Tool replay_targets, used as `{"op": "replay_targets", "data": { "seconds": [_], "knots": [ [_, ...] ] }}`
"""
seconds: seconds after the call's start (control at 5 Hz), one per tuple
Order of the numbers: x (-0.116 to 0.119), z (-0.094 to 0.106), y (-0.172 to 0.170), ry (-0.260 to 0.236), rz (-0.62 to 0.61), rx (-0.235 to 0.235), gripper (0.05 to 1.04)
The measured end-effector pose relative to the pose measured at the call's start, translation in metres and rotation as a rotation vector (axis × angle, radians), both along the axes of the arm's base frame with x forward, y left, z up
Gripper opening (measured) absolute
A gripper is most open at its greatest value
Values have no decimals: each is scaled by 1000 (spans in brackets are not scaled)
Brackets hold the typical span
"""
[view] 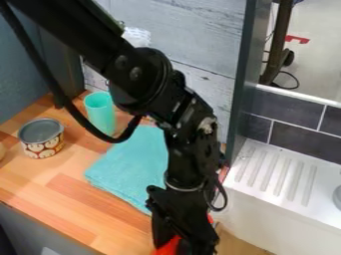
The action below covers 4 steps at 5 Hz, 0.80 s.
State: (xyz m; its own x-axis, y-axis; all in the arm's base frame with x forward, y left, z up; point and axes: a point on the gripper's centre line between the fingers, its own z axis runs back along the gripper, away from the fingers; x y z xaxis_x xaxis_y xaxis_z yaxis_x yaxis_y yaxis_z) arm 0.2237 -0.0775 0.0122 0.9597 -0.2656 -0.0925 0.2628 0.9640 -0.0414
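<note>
The black gripper hangs at the bottom of the view, right of centre, over the counter's front part. A red thing shows beside and partly behind it, mostly hidden; whether it is held I cannot tell. Up and to the left of the gripper lies a folded turquoise cloth, its right side covered by the arm. A mint-green cup stands upright behind the cloth. To the left, a patterned can with a grey top stands on the wooden counter.
At the right is a white sink with a ridged drainboard, below dark tiles. A dark upright post rises between the counter and the sink. A pale whitewashed wooden wall stands behind the arm.
</note>
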Motion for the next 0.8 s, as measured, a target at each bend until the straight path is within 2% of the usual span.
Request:
{"op": "replay_targets", "data": {
  "seconds": [0.2, 0.4, 0.6, 0.8],
  "knots": [
    [-2, 5, 1, 9, 2, 3, 542],
    [1, 36, 6, -75, 5, 12, 542],
    [-5, 67, 31, -121, 78, 48, 541],
    [-15, 73, 53, -101, 109, 65, 542]
  ]
}}
